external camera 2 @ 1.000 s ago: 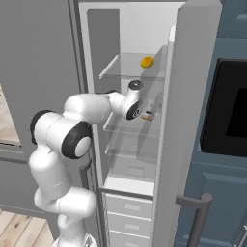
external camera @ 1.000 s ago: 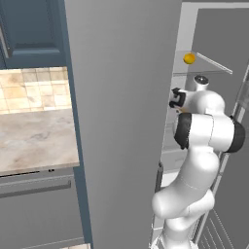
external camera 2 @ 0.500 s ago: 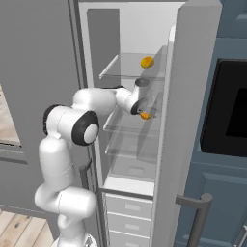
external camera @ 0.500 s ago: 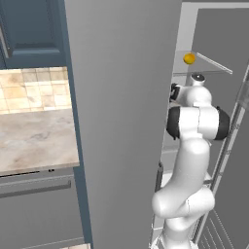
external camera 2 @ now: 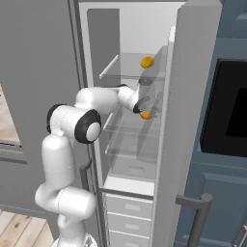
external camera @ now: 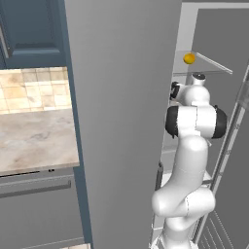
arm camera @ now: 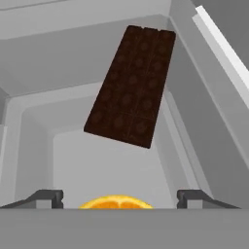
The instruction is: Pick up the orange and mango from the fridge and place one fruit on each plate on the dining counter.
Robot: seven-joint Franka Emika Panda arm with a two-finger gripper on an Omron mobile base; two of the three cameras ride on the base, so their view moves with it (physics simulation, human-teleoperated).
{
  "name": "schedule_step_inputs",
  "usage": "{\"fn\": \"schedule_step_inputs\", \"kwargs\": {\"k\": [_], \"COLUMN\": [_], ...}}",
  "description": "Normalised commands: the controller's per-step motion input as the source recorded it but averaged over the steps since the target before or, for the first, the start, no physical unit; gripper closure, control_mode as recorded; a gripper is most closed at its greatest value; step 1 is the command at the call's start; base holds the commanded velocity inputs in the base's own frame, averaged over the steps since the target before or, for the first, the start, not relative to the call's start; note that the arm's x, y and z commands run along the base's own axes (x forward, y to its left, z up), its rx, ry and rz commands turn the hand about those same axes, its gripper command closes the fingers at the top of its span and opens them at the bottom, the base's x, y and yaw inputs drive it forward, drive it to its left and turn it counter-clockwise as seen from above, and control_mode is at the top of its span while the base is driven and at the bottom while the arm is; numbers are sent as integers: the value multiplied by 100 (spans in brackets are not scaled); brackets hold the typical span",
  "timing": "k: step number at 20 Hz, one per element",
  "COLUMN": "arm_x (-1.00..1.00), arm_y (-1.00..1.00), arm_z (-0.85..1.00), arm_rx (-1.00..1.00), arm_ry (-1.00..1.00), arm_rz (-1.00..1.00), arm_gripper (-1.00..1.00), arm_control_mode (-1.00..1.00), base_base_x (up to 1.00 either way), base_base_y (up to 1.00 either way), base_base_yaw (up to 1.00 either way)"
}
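The fridge stands open, and my arm reaches inside over a glass shelf. The orange lies on the middle shelf, right at my gripper. The hand view shows the top of the orange between the two fingertips, with a gap on each side. The gripper is open around it. The mango lies on the upper glass shelf, above the hand. In the left base view the mango sits above my arm.
A dark chocolate bar lies on the shelf beyond the orange. The open fridge door stands close on the right of the arm. A stone-topped wall counter lies left of the fridge. A dark oven front is on the right.
The arm has stretched deeper into the fridge. The hand has come up to the orange, which now lies between the fingers.
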Motion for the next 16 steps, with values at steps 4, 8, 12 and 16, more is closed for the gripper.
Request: {"fn": "schedule_step_inputs", "kwargs": {"k": [4,8,12,16], "arm_x": [-24,-33,-29,-12], "arm_y": [2,0,0,7], "arm_z": [-43,-34,-28,-34], "arm_rx": [0,0,0,0], "arm_ry": [0,0,0,0], "arm_rz": [0,0,0,0], "arm_gripper": [-100,-100,-100,100], "arm_control_mode": [-100,-100,-100,-100], "base_base_x": [0,0,0,0], "base_base_y": [0,0,0,0], "base_base_yaw": [0,0,0,0]}}
